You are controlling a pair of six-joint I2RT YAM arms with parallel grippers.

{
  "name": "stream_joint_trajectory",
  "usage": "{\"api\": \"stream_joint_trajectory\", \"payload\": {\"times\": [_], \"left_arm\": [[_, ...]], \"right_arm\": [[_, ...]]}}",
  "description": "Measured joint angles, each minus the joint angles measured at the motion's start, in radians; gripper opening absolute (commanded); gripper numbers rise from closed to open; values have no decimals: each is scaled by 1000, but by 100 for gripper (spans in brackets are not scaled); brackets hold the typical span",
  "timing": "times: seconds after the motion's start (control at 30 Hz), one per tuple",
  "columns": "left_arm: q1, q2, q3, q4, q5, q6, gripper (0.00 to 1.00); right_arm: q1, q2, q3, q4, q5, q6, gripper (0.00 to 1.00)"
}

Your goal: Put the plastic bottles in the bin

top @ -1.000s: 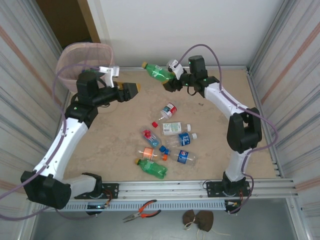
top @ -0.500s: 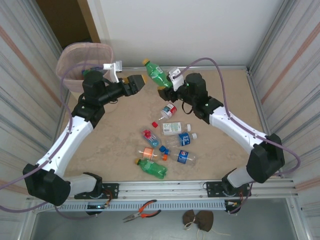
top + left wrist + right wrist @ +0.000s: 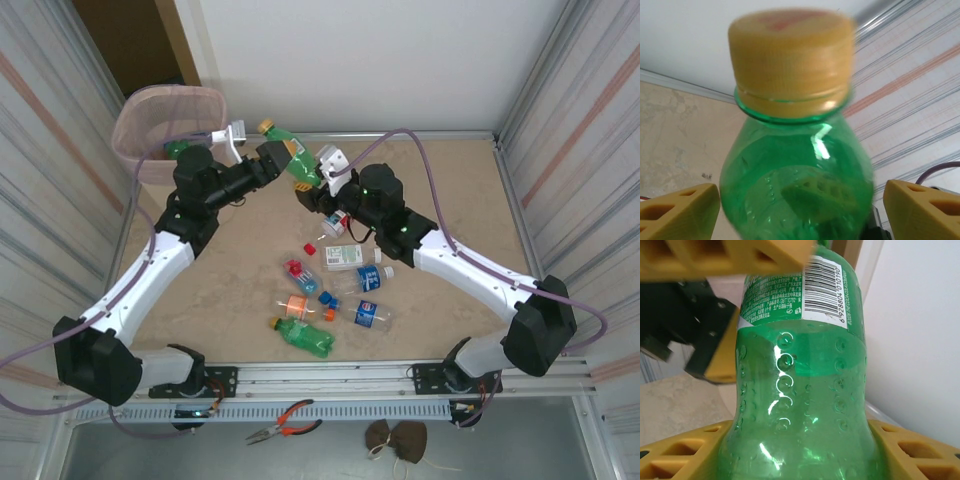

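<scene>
Beige, mottled surface [image 3: 220,280], viewed from above. Bore a loose cluster of plastic bottles near its middle, all lying on their sides. Farthest back: red-and-white-labelled bottle [image 3: 338,222], partly hidden. Just nearer: its red cap, beside a clear bottle with a white-and-green label [image 3: 348,256]. Next row: red-labelled bottle [image 3: 299,273] at left, white-capped bottle with a blue label [image 3: 366,277] at right. Then: orange-labelled bottle [image 3: 296,305] at left, dark-blue-labelled bottle [image 3: 364,315] at right, close together. Closest to the near edge: green bottle [image 3: 304,337] with a yellow cap, lying at a slant.
</scene>
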Motion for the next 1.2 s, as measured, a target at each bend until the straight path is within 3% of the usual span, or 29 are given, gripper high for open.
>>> {"api": "stream_joint_trajectory", "payload": {"times": [0.6, 0.8, 1.0, 1.2], "left_arm": [[-16, -11, -8, 11, -65, -19, 60], [-23, -20, -10, -6, -84, 8, 57], [-6, -24, 45, -151, -111, 130, 57], [88, -23, 230, -357, -129, 333, 57]], "right_arm": [[17, 0, 0, 4, 15, -26, 58], [19, 0, 2, -9, 16, -26, 79], [19, -3, 10, -56, 18, -37, 85], [23, -67, 9, -121, 27, -38, 86]]}}
